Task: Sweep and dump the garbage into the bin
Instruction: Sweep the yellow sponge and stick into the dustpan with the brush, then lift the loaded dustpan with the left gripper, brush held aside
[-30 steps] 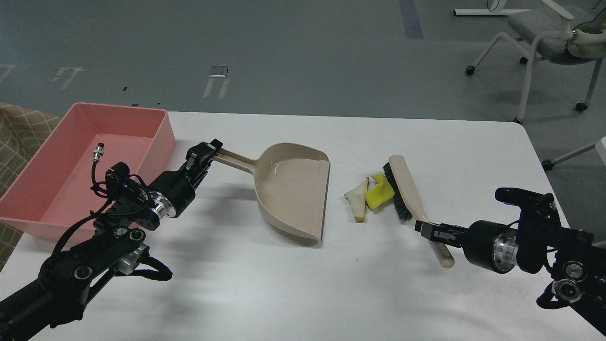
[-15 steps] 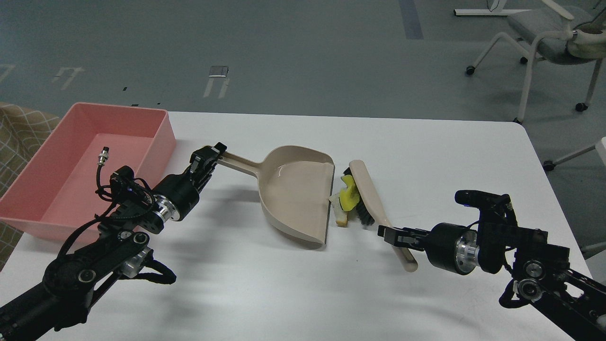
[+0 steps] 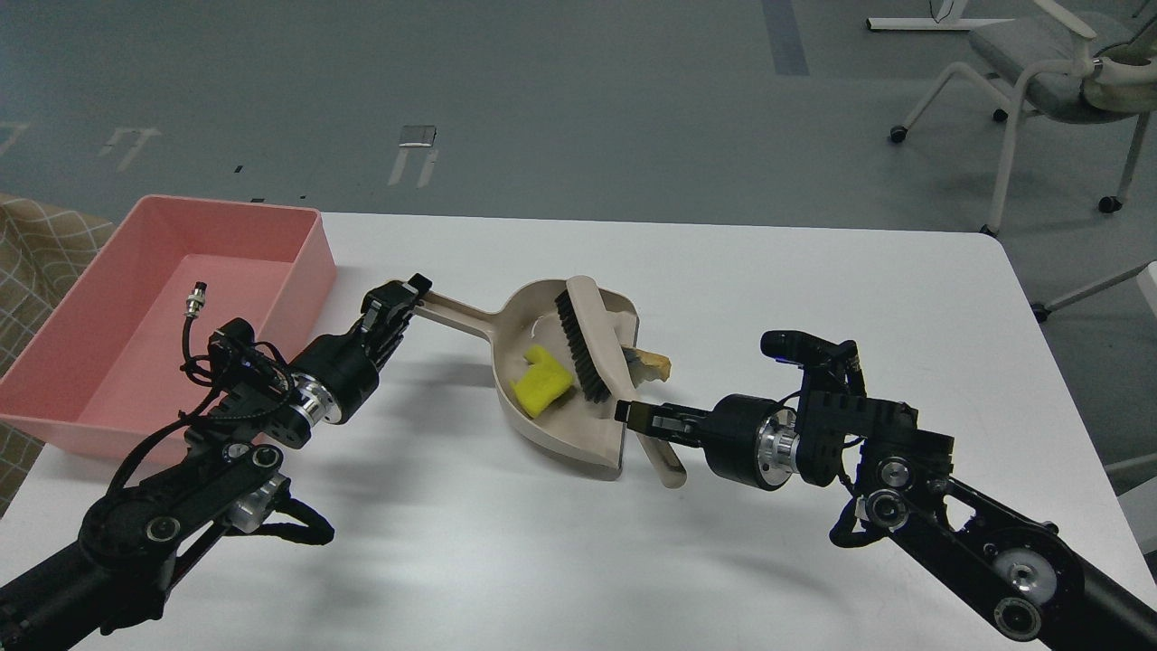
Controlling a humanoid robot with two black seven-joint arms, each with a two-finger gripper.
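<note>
The yellow foam block (image 3: 541,391) lies inside the beige dustpan (image 3: 578,434). The bread slice (image 3: 649,363) sits at the pan's right lip, partly behind the brush, only its crust end showing. My left gripper (image 3: 398,303) is shut on the dustpan's handle (image 3: 452,313). My right gripper (image 3: 637,417) is shut on the handle of the beige brush (image 3: 592,339), whose black bristles rest inside the pan. The pink bin (image 3: 298,271) stands at the table's left, left of the dustpan.
The white table (image 3: 813,289) holds everything. A beige checked cloth (image 3: 41,249) lies beyond the bin at the left edge. An office chair (image 3: 1048,72) stands on the floor at the far right.
My right gripper has swept the brush leftward into the dustpan. The yellow block has gone from the table into the pan; the bread has moved up to the pan's lip. The dustpan barely moved.
</note>
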